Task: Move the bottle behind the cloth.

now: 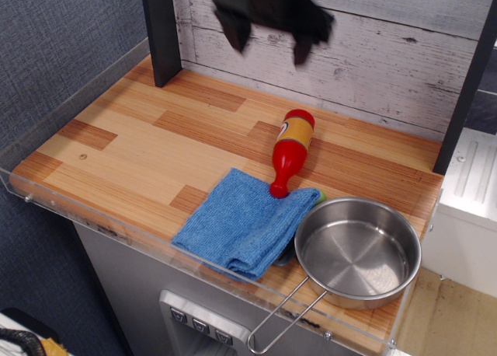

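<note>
observation.image: bottle below end effector

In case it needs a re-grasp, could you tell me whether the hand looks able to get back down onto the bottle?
Probably yes: the hand hangs open above the bottle, which lies uncovered on the wood, nothing between them.

Wooden counter against a plank wall

Whitewashed plank wall runs along the counter's far edge; blue-grey fabric wall flanks its left edge.
</note>
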{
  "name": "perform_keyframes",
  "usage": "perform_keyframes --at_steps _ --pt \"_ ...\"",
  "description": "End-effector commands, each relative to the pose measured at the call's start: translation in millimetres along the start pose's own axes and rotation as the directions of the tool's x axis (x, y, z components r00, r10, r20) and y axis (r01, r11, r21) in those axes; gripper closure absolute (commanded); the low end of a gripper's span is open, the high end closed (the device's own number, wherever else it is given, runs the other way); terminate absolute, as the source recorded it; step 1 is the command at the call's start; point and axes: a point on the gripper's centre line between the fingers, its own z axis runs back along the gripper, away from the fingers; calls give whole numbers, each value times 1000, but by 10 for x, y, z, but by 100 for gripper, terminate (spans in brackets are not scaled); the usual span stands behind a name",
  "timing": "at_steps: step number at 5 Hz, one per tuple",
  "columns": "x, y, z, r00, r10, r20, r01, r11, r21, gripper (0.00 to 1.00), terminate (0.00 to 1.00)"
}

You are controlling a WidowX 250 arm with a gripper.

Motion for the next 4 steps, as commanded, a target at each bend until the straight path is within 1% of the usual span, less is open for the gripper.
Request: perform_keyframes --at_steps 1,3,4 --pt "102 261 455 985 -2 175 -6 999 47 0 0" --pt "102 261 455 985 -2 175 -6 999 47 0 0" --pt "102 261 455 985 -2 175 -6 999 47 0 100"
